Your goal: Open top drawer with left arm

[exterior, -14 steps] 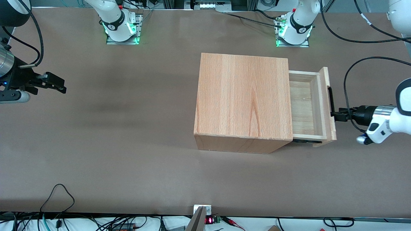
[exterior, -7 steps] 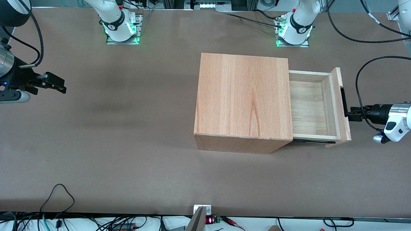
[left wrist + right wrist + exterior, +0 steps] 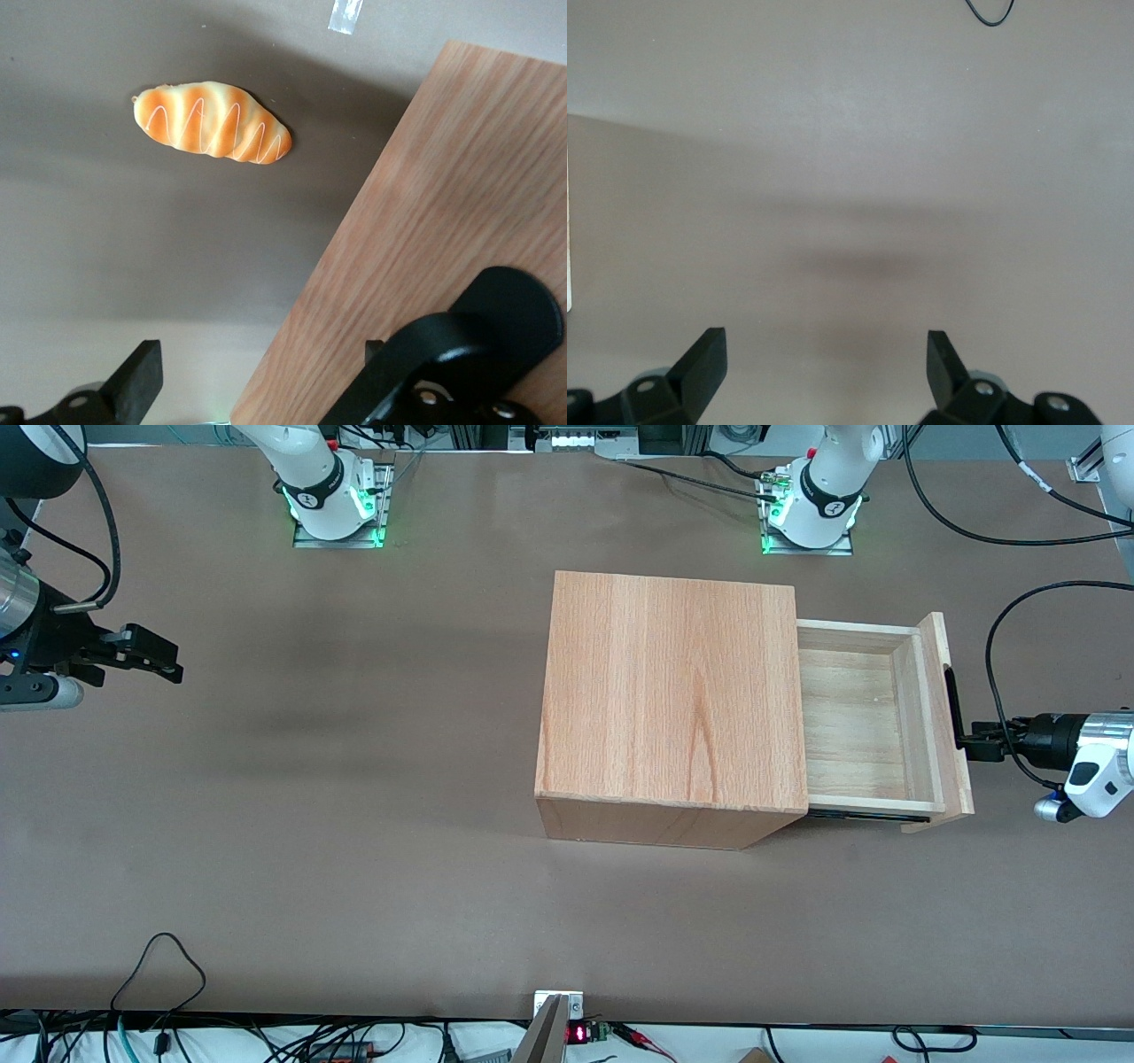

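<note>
Front view: we see the top drawer (image 3: 873,722) pulled well out of the wooden box (image 3: 673,700), toward the working arm's end of the table. Our left arm's (image 3: 1094,757) gripper (image 3: 966,742) sits at the black bar handle (image 3: 951,704); its jaws are open and do not clamp it.

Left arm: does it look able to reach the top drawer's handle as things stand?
Probably yes. The left arm's claw is right at the black bar handle of the pulled-out top drawer, at the handle's end nearer the front camera, fingers open. Nothing lies between them.
</note>
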Motion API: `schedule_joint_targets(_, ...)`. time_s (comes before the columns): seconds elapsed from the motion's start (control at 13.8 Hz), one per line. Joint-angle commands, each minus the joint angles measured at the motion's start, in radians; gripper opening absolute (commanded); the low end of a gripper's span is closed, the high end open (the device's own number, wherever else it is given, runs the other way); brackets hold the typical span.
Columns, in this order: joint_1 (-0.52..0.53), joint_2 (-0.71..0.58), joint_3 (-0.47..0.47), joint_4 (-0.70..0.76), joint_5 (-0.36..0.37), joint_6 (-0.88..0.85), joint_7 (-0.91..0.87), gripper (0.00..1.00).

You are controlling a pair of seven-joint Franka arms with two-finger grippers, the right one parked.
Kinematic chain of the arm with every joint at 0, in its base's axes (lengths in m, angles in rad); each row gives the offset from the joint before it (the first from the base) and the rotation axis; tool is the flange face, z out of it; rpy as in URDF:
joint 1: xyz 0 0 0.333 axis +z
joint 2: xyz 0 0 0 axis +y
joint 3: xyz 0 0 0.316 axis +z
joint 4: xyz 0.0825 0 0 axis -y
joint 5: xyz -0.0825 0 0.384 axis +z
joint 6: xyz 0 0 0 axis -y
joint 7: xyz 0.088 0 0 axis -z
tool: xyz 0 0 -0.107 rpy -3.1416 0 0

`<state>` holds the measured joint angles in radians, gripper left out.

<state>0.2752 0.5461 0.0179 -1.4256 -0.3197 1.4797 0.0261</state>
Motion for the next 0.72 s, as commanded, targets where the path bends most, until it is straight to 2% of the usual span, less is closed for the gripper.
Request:
schedule_joint_targets(0.0,0.006,0.044,0.0,0.022,0.04,0.013,0.015,1.0)
schedule_joint_targets(0.65,0.024,0.054,-0.001,0.033,0.034,0.013,0.064,1.0)
